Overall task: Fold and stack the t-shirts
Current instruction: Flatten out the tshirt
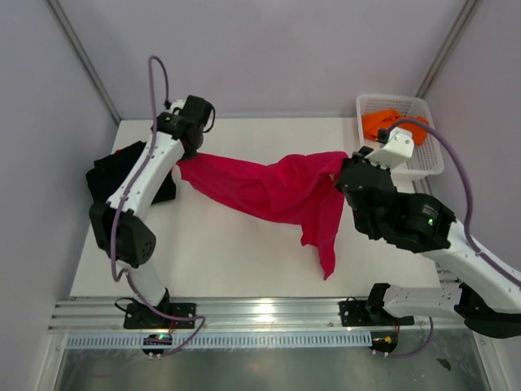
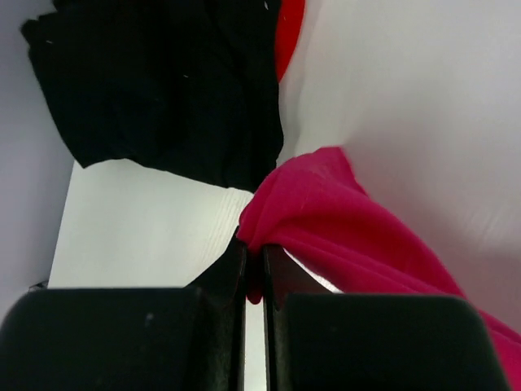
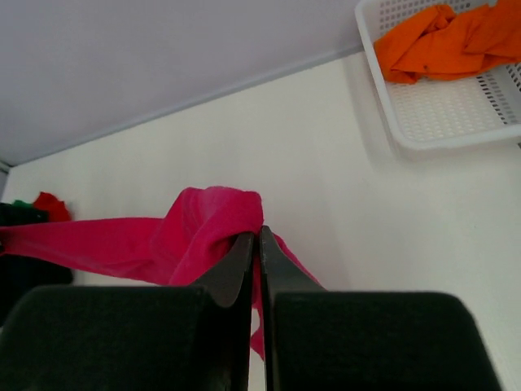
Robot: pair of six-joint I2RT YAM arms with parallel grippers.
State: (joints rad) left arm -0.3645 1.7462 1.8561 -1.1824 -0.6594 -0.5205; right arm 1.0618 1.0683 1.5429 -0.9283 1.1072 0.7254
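Crimson t-shirt [image 1: 277, 191] is slung between the two arms across the middle of the worktop [image 1: 228, 261], raised at both ends and sagging in between. Left jaws are nipped tight on a bunched end at far left, cloth squeezed in the thin slit between them. Right jaws are likewise closed on a bunched fold at the right end, just short of the white basket [image 1: 431, 167]. A long tail drops from the right-hand grip and trails toward the near edge, its tip on the worktop. I read this hold as a stretch-out: two points pulled apart so the cloth opens and its outline can be found before it is laid flat. It isn't open yet. The span looks ropy and twisted, so I doubt I've got matching corners. A re-grip may be needed. Black t-shirt [image 1: 110, 175] lies at the left edge beside the left arm, with a scrap of a red t-shirt [image 2: 289, 32] showing at its far side. My guess is that this is the stacking spot, kept off to one side of the folding area. Orange t-shirt [image 1: 383, 122] sits crumpled in the basket, not yet handled.
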